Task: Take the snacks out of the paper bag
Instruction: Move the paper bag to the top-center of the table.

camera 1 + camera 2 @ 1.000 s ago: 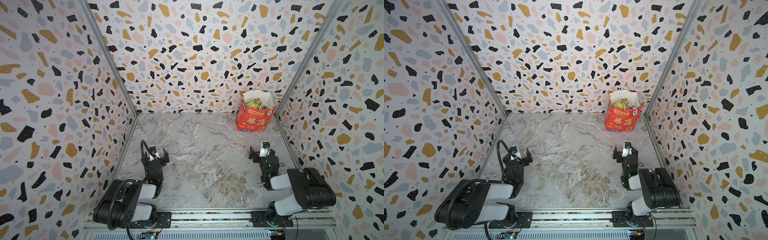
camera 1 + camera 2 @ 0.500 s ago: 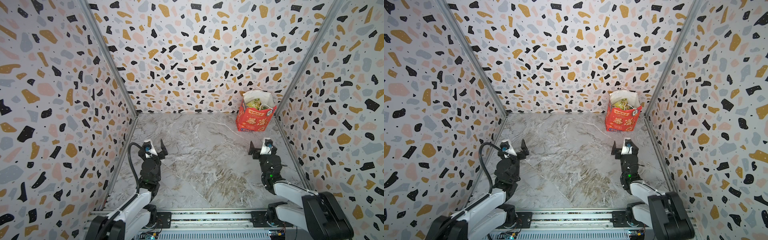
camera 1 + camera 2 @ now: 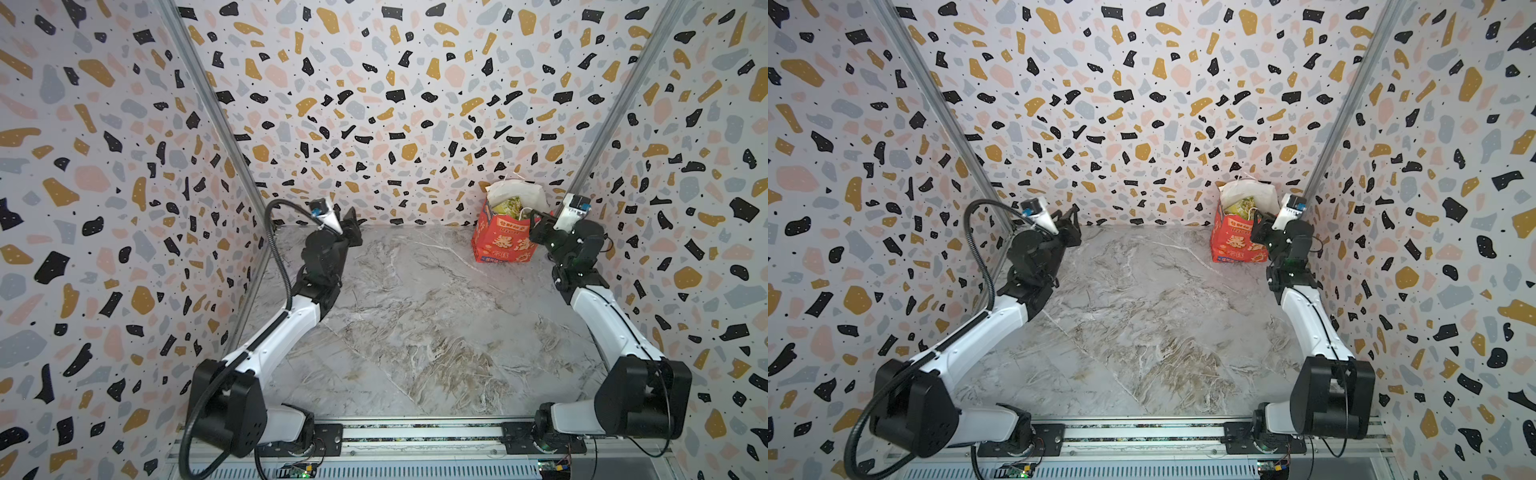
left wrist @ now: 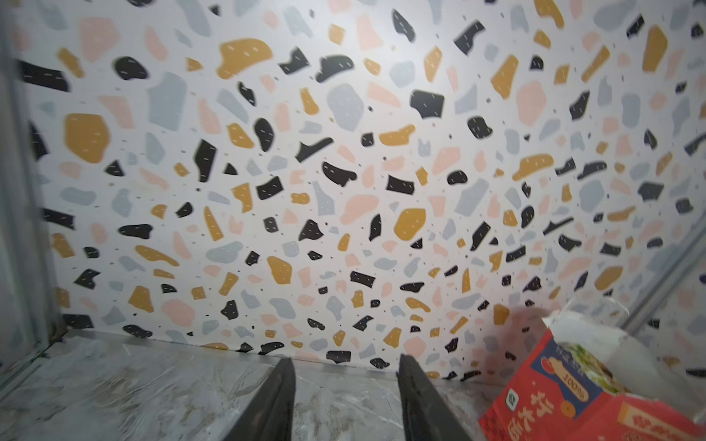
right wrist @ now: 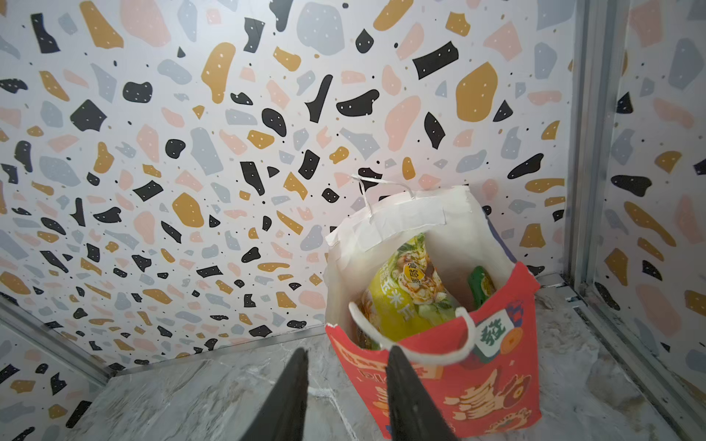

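The red paper bag [image 3: 505,243] [image 3: 1237,245] stands upright in the back right corner, its white inside showing. Snacks stick up in its mouth: a yellow-green packet [image 5: 405,301] [image 3: 509,205] and a green one [image 5: 481,286] beside it; any others are hidden. My right gripper [image 5: 347,349] [image 3: 536,224] [image 3: 1258,224] hovers just in front of the bag [image 5: 477,382], near its rim and white cord handle [image 5: 439,355]. Its jaws are narrowly apart and hold nothing. My left gripper [image 4: 345,361] [image 3: 351,220] [image 3: 1069,220] is raised at the back left, open and empty, with the bag [image 4: 573,401] off to its side.
Terrazzo-patterned walls [image 3: 395,104] close in the back and both sides, with metal corner posts [image 3: 606,124]. The floor is grey marble [image 3: 415,324]. A rail [image 3: 415,432] carrying both arm bases runs along the front edge.
Both arms have unfolded from the front and reached up toward the back wall. The right gripper has come up to the bag. Both pairs of jaws have narrowed.
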Motion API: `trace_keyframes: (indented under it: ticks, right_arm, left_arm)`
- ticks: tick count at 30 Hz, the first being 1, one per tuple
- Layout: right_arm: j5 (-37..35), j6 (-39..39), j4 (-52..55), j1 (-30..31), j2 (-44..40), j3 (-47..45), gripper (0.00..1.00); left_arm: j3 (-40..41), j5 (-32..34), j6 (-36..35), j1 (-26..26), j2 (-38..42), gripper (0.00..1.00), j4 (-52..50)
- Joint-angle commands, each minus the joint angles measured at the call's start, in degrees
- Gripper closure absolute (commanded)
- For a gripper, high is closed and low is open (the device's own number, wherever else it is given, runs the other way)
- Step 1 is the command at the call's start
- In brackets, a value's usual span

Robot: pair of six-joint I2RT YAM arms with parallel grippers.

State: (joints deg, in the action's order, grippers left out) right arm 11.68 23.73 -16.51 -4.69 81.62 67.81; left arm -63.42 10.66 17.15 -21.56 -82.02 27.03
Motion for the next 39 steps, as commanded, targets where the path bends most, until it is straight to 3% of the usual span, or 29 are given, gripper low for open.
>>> trace_keyframes:
  ticks: [1,8,11,20,31,34,36,38,39]
  right_arm:
    - [3.56,-1.27,10.74,-3.53,1.94,7.62,0.73]
    - [9.39,-3.76,23.22,-11.92,18.71,31.98,0.91]
    - [10.29,-6.02,28.68,-13.01,27.87,42.81,1.00]
    - [16.07,-5.28,31.28,-15.45,50.44,62.53,1.00]
    - [23.05,0.82,17.54,-16.07,63.26,64.06,1.00]
    - [25.58,2.28,15.31,-15.84,67.71,66.92,1.00]
    - [26.90,2.55,15.05,-15.66,70.85,69.91,1.00]
    - [29.09,3.54,13.43,-15.31,72.86,71.24,1.00]
    - [30.20,4.09,12.09,-15.10,73.42,71.10,1.00]
  left_arm:
    - [-7.09,-3.64,-2.23,-4.36,-5.22,0.61,-6.63]
    - [-18.36,-4.94,-3.50,-10.47,-16.91,0.84,-10.86]
    - [-24.15,-7.84,-3.20,-12.15,-22.57,0.98,-11.99]
    - [-40.26,-10.86,-2.31,-14.90,-37.27,1.00,-15.08]
    - [-46.38,-10.32,-0.74,-15.00,-46.50,1.00,-15.04]
    - [-45.92,-9.14,-0.72,-15.00,-46.76,0.91,-14.07]
    - [-45.73,-9.07,-0.78,-15.00,-47.07,0.69,-13.16]
    - [-45.68,-9.57,-1.37,-15.00,-47.26,0.60,-12.70]
    - [-45.32,-9.64,-1.77,-14.96,-47.27,0.48,-10.64]
